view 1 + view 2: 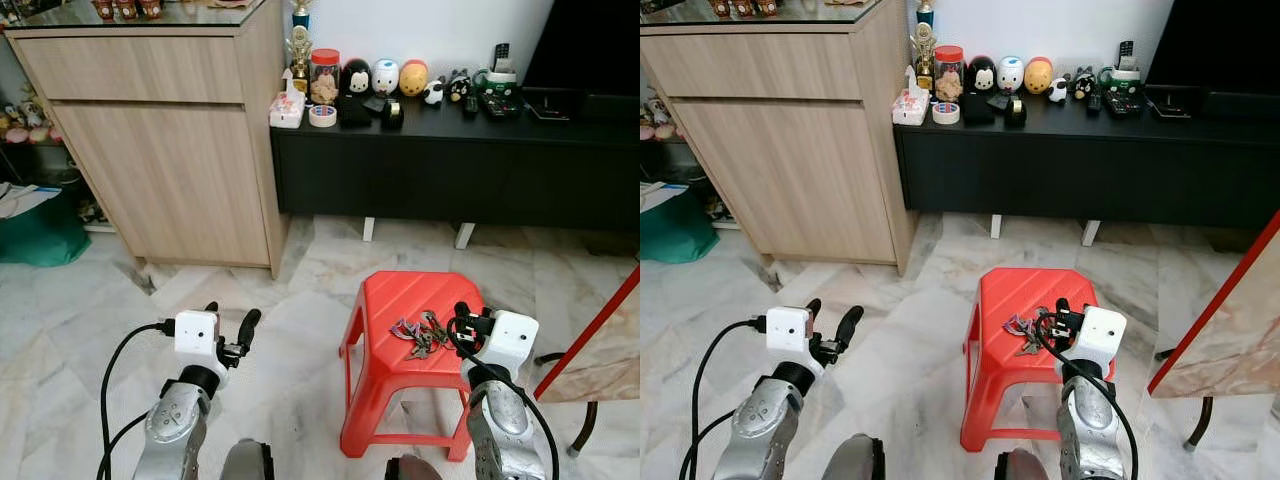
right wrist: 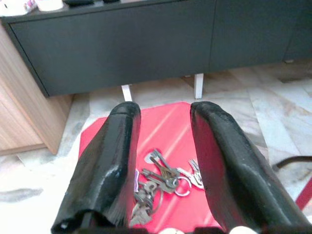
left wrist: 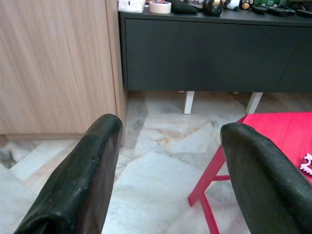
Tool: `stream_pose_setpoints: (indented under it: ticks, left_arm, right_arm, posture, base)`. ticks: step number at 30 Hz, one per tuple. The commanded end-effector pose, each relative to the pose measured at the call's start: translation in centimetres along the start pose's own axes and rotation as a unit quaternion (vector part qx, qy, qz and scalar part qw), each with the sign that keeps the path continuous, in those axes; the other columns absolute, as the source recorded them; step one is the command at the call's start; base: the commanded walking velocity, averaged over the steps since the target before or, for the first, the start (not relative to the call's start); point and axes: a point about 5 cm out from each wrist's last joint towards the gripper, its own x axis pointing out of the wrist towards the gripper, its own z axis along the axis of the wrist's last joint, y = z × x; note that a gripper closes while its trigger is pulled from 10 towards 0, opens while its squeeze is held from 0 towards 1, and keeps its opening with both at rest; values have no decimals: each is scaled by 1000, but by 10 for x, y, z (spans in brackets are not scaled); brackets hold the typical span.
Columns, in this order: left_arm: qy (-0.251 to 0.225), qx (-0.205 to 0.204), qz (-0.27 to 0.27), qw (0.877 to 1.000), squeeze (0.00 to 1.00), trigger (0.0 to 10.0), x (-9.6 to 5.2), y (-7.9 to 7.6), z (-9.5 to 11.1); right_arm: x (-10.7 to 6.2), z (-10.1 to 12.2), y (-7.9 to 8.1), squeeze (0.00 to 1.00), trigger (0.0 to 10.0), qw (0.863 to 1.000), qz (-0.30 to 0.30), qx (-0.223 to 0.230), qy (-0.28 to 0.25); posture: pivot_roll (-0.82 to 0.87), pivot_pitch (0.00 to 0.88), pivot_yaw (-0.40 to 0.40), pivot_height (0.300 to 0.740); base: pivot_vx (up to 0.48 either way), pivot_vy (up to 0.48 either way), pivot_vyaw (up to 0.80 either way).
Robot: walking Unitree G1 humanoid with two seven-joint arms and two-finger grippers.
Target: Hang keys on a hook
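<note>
A bunch of metal keys [image 1: 420,335] lies on the top of a red plastic stool [image 1: 385,300], near its middle. My right gripper [image 1: 462,318] hovers above and to the right of the keys, open. In the right wrist view the keys [image 2: 161,183] lie spread on the red stool [image 2: 165,122] between and below the two black fingers [image 2: 112,161]. My left gripper [image 1: 232,322] is held over the marble floor to the left of the stool, open and empty; in the left wrist view its fingers [image 3: 87,175] stand wide apart.
A tall wooden cabinet [image 1: 160,150] stands at the left. A low black console [image 1: 450,170] behind the stool carries figurines, a jar and a roll of tape. A green bag [image 1: 40,230] sits at the far left. A red-framed marble panel [image 1: 600,350] leans at the right.
</note>
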Motion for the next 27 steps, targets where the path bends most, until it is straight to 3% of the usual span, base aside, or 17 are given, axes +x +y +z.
stream_pose_setpoints:
  ticks: [1,27]
  left_arm:
    - [4,-1,1,1000,0,10000,-1,-1,-3]
    - [17,-11,5,1000,0,10000,-4,-3,-9]
  right_arm:
    - [2,2,0,0,10000,1000,2,-2,-1]
    - [6,2,3,0,10000,1000,4,2,0]
  posture:
    - [18,35,-28,602]
    - [15,25,-28,597]
  base:
    - [0,0,0]
    - [0,0,0]
